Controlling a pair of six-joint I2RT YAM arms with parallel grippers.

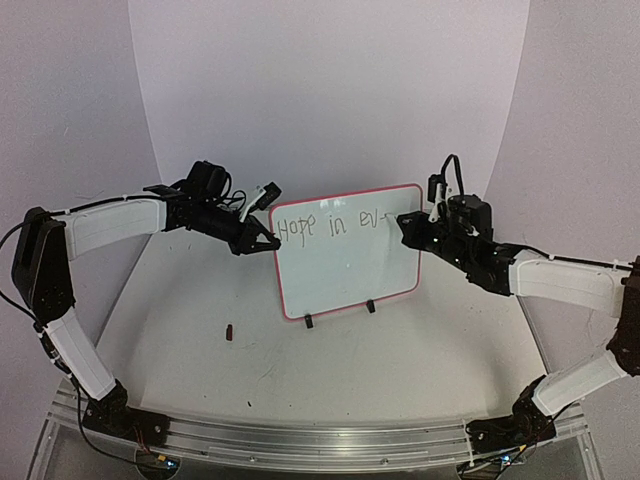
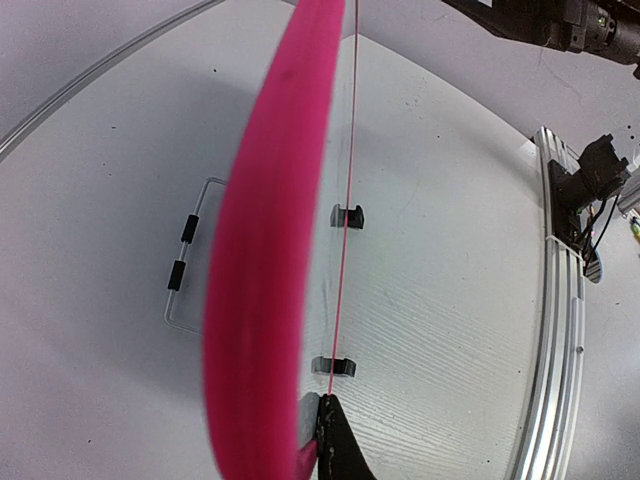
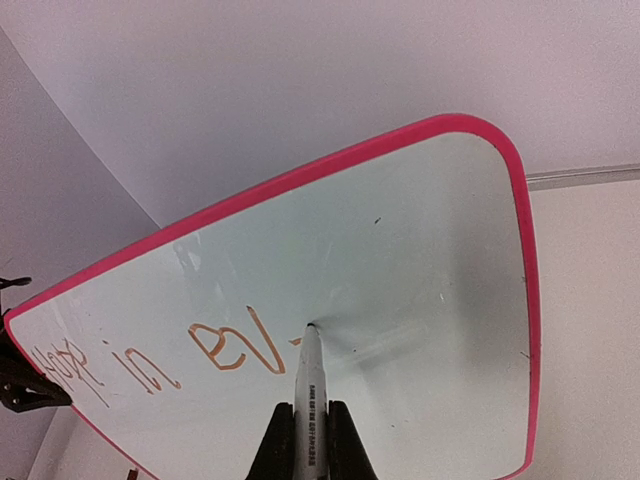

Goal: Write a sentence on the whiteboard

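A: White table [image 1: 400,360], plain backdrop [image 1: 320,90]. Grips?
B: Right gripper [image 3: 308,425] was clamped on marker [image 3: 306,360], tip touching whiteboard [image 3: 420,250] after the sentence [image 3: 200,350], "Hope in ev". Left gripper [image 1: 268,238] pinched its left rim; board stood mid-table.
A: Handling?
B: Light, stiff, probably tippy on feet [image 1: 309,321]; rim hold looked right. Blank board lay rightward and below.

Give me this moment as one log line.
left gripper: shut on whiteboard rim | right gripper: shut on marker, tip on board | sentence: "Hope in ev", unfinished
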